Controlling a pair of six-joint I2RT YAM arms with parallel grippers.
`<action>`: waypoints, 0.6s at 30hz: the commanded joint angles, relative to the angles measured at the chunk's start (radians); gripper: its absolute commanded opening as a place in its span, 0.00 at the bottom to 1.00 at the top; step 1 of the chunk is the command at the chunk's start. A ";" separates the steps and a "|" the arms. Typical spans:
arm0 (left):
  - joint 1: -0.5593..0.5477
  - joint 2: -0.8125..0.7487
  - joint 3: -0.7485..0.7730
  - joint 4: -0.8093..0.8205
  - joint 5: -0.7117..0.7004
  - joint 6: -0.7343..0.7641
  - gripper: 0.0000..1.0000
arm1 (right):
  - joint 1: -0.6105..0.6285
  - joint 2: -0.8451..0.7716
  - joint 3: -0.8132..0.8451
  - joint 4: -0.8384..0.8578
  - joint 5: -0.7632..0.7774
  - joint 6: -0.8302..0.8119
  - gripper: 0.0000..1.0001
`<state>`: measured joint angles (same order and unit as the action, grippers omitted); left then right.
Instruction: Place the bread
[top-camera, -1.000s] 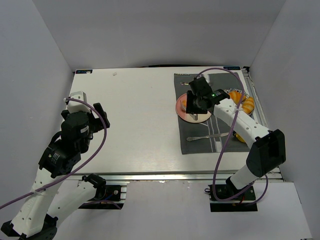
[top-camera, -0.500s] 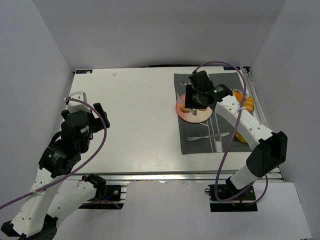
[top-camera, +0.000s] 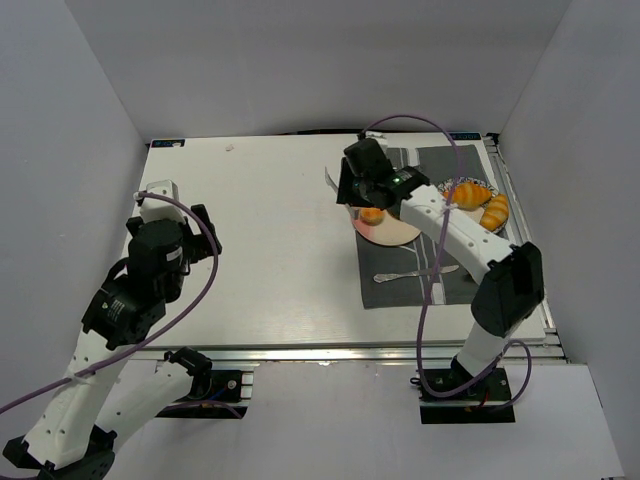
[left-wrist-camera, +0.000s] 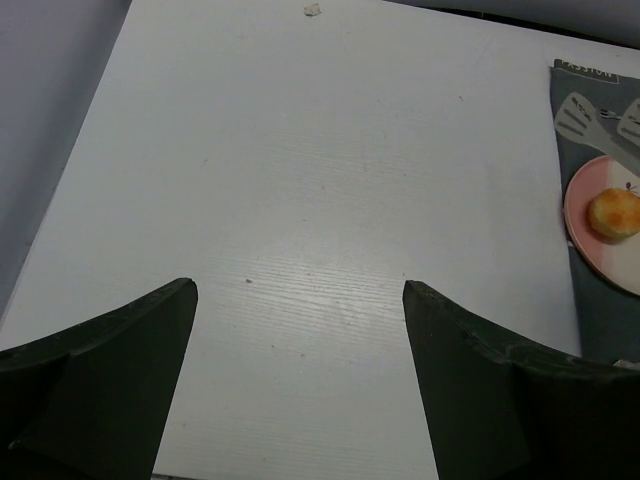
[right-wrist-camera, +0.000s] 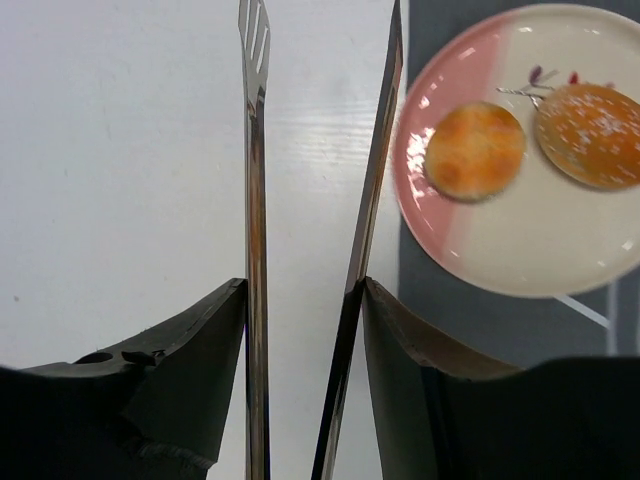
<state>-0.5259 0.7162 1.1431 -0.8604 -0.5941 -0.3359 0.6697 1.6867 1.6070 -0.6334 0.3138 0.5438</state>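
The bread is a small round golden roll lying on the left part of a pink and white plate. It also shows in the right wrist view and in the left wrist view. My right gripper is shut on a pair of metal tongs. Their two arms stand apart and hold nothing. The tong tips hang over the bare table just left of the plate. My left gripper is open and empty over the left side of the table.
A dark grey placemat lies under the plate. A knife lies on it nearer to me. A plate of croissant pieces stands at the right. White walls close in the table on three sides.
My right gripper has moved left off the plate with the tongs. The bread, partly hidden under the gripper before, now lies uncovered on the plate. The left arm has barely shifted.
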 joint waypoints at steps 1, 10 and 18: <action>-0.005 0.005 0.003 0.003 -0.026 0.028 0.95 | 0.028 0.059 0.027 0.197 0.116 0.076 0.55; -0.003 0.020 -0.031 0.040 -0.026 0.043 0.94 | 0.036 0.385 0.197 0.414 0.206 0.062 0.54; -0.003 0.031 -0.054 0.050 -0.044 0.043 0.94 | 0.025 0.602 0.335 0.468 0.199 0.062 0.53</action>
<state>-0.5259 0.7444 1.0958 -0.8265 -0.6155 -0.3035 0.7048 2.2677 1.8732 -0.2420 0.4759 0.5957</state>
